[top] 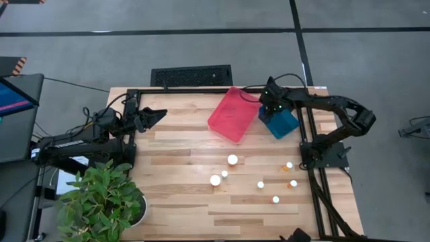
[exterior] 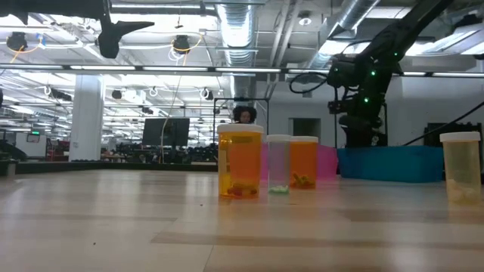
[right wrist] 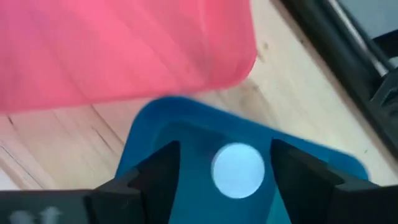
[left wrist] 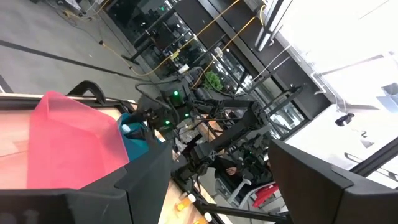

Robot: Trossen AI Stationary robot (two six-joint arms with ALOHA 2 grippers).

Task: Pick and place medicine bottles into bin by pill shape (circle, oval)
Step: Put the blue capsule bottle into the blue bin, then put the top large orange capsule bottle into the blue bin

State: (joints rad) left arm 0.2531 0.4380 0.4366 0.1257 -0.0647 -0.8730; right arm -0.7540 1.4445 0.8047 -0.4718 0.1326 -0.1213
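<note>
My right gripper [right wrist: 225, 171] hangs open over the far left part of the blue bin [top: 280, 122]. A bottle's white cap [right wrist: 238, 170] shows between its fingers, down in the bin; neither finger touches it. The pink bin [top: 233, 113] stands just left of the blue one. Several white-capped medicine bottles stand upright on the table's near right part, among them a wide one [top: 232, 159], another [top: 215, 179] and an orange one [top: 293, 183]. In the low view, orange bottles [exterior: 240, 162] stand in front. My left gripper [top: 158, 115] is open and empty, raised at the far left.
A potted green plant [top: 101, 202] stands at the table's near left corner. Black frame rails run along the right side [top: 316, 181] and the far edge [top: 195, 89]. Bare wood lies between the left arm and the bottles [top: 181, 154].
</note>
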